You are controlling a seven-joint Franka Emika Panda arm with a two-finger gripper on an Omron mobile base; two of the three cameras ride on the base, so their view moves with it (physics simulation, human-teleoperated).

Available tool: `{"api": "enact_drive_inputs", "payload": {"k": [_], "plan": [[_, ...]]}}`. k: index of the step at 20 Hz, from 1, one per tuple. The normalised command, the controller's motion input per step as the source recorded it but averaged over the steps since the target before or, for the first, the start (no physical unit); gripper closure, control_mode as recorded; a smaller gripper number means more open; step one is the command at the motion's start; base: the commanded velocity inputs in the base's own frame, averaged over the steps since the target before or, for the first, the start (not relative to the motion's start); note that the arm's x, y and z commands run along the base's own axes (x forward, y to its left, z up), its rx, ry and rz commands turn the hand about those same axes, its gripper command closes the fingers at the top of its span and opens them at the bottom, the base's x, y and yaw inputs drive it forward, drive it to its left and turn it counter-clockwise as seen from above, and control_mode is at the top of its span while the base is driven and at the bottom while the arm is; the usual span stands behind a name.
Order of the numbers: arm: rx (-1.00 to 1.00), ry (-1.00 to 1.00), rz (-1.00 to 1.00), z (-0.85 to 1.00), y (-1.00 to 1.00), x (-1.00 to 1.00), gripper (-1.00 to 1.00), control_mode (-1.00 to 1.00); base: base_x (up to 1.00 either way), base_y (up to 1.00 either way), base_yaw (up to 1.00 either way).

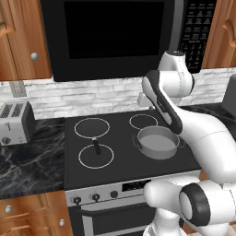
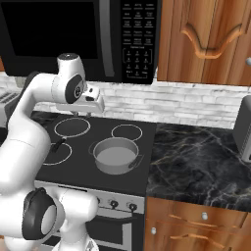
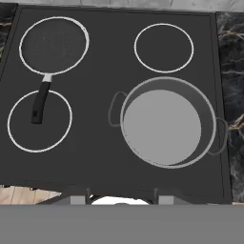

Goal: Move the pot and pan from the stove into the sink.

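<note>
**op:** Grey metal pot (image 3: 166, 127) is sitting on the front right burner of the stove (image 3: 100, 157), both loop handles sticking out to the sides, nothing in it as far as I can see. Black pan (image 3: 54, 45) is on the back left ring, its stick handle (image 3: 40, 101) reaching forward over the front left burner. The two are well apart. I'm running this remotely and so far neither one has gone anywhere, so I'd call it the very start: step one, pick something.

**reply:** Where's your gripper at? Open, closed?

**op:** Gripper (image 2: 96, 101) is hanging high over the front of the cooktop, looking straight down, not touching anything. Whether the fingers are spread or pressed together, I honestly can't tell; from the hand camera I barely get the tips at the bottom edge, and the base cameras are too coarse.

**reply:** Which first?

**op:** Probably the pot, it's right under the hand. My guess is I need to come down over one wall or a loop handle (image 3: 116, 108) with the fingers apart, pinch the rim, lift straight. Sink isn't on my screens at the moment, so after the grab I expect to drive the base. Toaster (image 1: 15, 122) is on the counter to the left, microwave (image 1: 115, 32) overhead, so I'd keep the lift low.
</note>
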Motion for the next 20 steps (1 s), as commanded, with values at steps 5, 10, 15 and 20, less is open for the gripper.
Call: {"api": "enact_drive_inputs", "payload": {"k": [5, 10, 15, 20], "plan": [[0.0, 0.0, 0.0, -0.01, -0.02, 0.0, -1.0, -1.0, 0.0, 0.0, 0.0], [0.0, -0.01, 0.01, -0.06, -0.04, -0.05, -1.0, -1.0, 0.0, 0.0, 0.0], [0.0, 0.0, 0.08, -0.25, -0.08, -0.1, -1.0, -1.0, 0.0, 0.0, 0.0], [0.0, 0.0, 0.09, -0.31, -0.04, -0.08, -1.0, -1.0, 0.0, 0.0, 0.0]]}}
